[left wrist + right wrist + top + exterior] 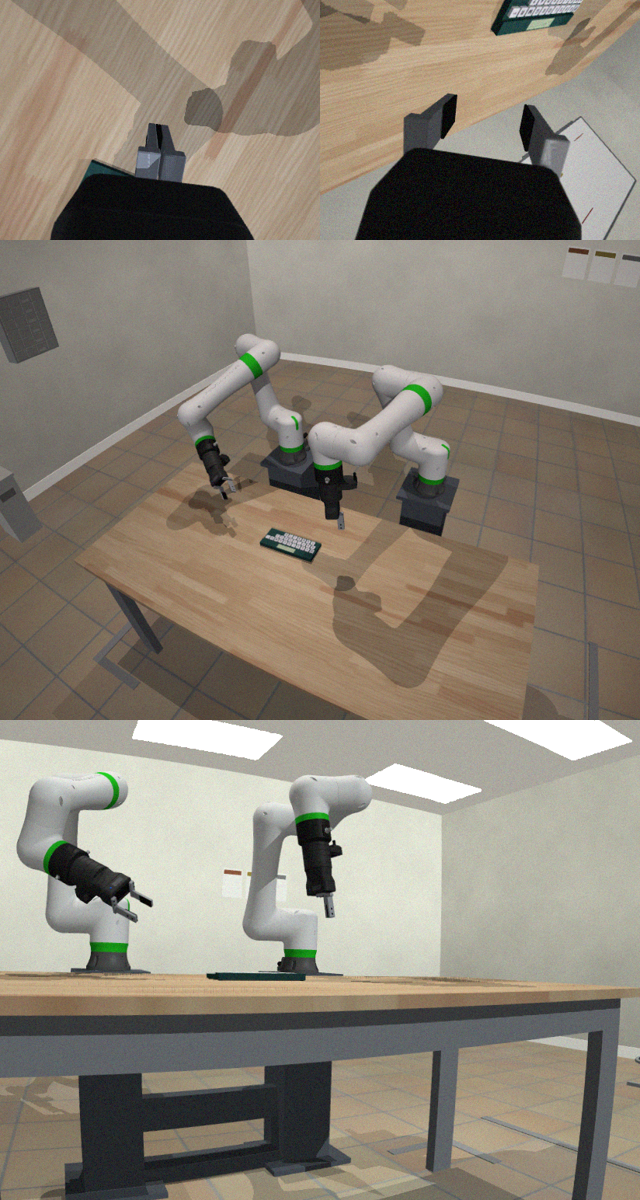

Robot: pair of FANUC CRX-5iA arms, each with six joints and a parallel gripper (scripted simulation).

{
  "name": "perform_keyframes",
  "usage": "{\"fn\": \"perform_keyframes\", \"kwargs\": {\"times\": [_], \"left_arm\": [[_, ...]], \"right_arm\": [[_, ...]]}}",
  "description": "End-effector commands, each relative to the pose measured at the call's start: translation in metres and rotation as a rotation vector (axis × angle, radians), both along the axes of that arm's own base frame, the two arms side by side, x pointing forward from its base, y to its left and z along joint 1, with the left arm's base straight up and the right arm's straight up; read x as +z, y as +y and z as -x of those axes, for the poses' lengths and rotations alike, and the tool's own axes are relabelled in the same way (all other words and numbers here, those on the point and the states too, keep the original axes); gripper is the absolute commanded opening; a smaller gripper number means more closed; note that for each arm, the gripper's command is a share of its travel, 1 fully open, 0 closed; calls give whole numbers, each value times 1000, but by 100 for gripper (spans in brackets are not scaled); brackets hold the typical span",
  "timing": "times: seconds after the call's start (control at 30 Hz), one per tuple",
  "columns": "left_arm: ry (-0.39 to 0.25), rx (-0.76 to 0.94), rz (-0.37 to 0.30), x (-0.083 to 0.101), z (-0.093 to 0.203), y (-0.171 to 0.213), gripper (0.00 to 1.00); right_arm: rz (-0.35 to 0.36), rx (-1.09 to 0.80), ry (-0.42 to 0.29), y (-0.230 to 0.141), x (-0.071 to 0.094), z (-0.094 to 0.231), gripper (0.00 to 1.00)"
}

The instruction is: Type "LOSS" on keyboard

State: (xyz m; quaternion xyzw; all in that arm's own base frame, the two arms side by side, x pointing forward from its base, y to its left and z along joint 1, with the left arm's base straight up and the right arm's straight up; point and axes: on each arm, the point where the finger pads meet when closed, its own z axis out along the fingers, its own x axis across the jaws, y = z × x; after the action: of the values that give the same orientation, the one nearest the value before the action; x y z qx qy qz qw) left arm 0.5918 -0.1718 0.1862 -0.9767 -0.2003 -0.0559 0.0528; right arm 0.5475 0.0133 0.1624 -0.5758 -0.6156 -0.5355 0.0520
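Nearest in the top view, this side of the keyboard [304, 553] [258, 975] [97, 168] [507, 23], spreads the wooden table [232, 611] [310, 1003] [58, 136] [437, 78], its near corner cut off by the frame and a broad arm shadow [408, 653] across it. The keyboard lies flat on the table. Its pale display [286, 548] [540, 23] is too small to read, and so are the key letters. The right wrist view crops its top; the left wrist view shows just one green corner, the rest behind the gripper's black body; the exterior view gives only its edge.

Beyond the keyboard and above the table hangs the left gripper [341, 526] [329, 916] [156, 136], fingers together, nothing between them, apart from the keys. Farther off to the keyboard's other side, the right gripper [228, 493] [143, 911] [488, 113] is tilted, fingers spread wide, holding nothing.

Behind the keyboard, past the table, stand the arms' dark pedestals [450, 488]. Farthest, on the wall, hang paper sheets [576, 266] [231, 886], partly covered by the left arm in the exterior view.
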Motion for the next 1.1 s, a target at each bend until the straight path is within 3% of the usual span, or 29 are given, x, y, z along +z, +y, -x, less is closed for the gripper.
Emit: {"fn": "perform_keyframes", "kwargs": {"times": [0.0,0.3,0.37,0.4,0.7,0.87,0.93,0.97,1.07], "left_arm": [[-53,116,7,-6,-5,-14,0],[-130,298,40,-17,-12,-39,0],[-130,298,40,-17,-12,-39,0],[-154,357,54,-21,-14,-48,0],[-222,529,104,-32,-20,-74,0],[-258,626,138,-38,-23,-90,0],[-258,626,138,-38,-23,-90,0],[-278,683,159,-41,-25,-100,0],[-295,734,180,-44,-26,-108,0]], "right_arm": [[42,-81,132,-66,-2,22,100],[95,-247,339,-164,-2,71,100],[95,-247,339,-164,-2,71,100],[104,-289,384,-196,-1,89,100],[135,-483,576,-283,7,157,100],[146,-605,683,-329,16,203,100],[146,-605,683,-329,16,203,100],[149,-662,730,-354,22,231,100],[152,-750,800,-373,28,257,100]]}}
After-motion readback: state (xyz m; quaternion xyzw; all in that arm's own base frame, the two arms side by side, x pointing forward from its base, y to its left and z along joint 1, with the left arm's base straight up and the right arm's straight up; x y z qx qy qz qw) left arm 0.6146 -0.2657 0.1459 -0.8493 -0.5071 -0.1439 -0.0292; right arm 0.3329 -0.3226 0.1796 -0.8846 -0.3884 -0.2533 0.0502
